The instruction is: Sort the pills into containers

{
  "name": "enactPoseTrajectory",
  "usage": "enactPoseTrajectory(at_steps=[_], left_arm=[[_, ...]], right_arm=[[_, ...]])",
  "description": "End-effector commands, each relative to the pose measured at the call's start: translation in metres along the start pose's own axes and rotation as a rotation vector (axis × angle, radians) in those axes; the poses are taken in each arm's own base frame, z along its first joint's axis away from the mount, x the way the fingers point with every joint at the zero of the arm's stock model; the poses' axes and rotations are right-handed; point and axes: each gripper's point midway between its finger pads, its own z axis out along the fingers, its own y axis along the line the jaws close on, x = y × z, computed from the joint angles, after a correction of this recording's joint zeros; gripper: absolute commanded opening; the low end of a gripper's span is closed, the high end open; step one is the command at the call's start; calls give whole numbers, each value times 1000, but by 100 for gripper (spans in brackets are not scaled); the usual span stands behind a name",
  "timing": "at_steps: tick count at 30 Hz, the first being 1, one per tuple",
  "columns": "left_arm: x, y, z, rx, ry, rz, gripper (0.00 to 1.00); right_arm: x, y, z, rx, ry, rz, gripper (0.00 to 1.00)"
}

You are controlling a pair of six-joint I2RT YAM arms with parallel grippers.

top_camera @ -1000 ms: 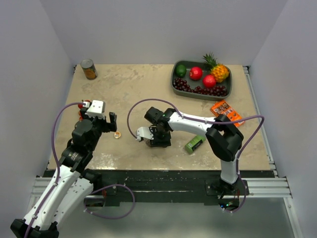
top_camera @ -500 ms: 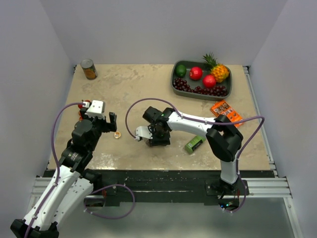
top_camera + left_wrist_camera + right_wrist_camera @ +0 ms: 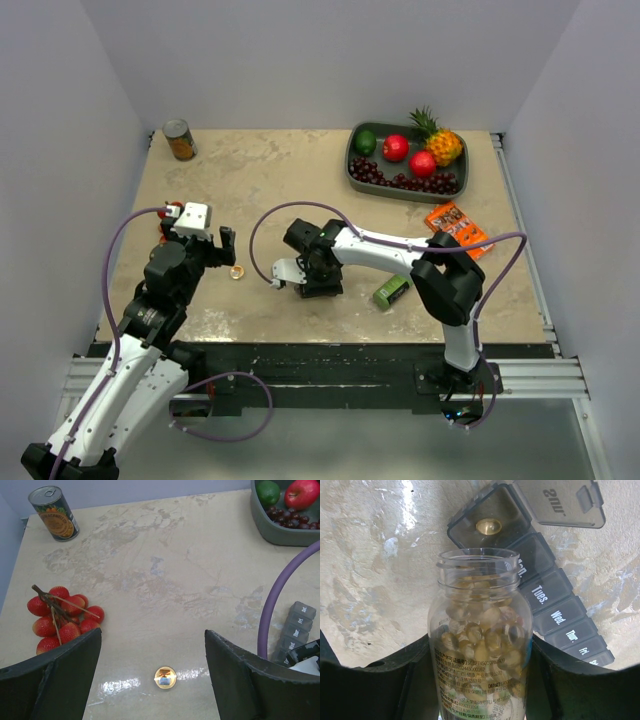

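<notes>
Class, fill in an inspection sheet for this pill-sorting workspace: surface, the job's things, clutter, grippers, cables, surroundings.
Surface: beige table, glossy patch near the front.
Job's things: uncapped bottle full of pills; pill organiser, end lid open, one pill inside; small round cap lying loose.
Clutter: can, red fruit bunch, fruit tray, orange packet, green box.
Grippers: left gripper open, empty; right gripper shut on the bottle.
Cables: purple cable looping beside each arm.
Surroundings: plain walls.
</notes>
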Motion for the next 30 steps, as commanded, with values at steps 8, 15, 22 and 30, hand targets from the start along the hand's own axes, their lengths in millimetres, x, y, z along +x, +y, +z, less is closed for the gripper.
enactPoseTrajectory(at_steps=[8, 15, 22, 30], left_arm=[[-18, 3, -1, -11, -65, 0, 88], [-19, 3, -1, -11, -66, 0, 88], [-18, 3, -1, -11, -66, 0, 88], [-19, 3, -1, -13, -68, 1, 88]], right_arm=[[-7, -8, -9, 34, 7, 6, 4], [-6, -8, -9, 41, 27, -3, 4], [-5, -7, -8, 36, 42, -8, 4], [-4, -7, -7, 35, 53, -8, 4]])
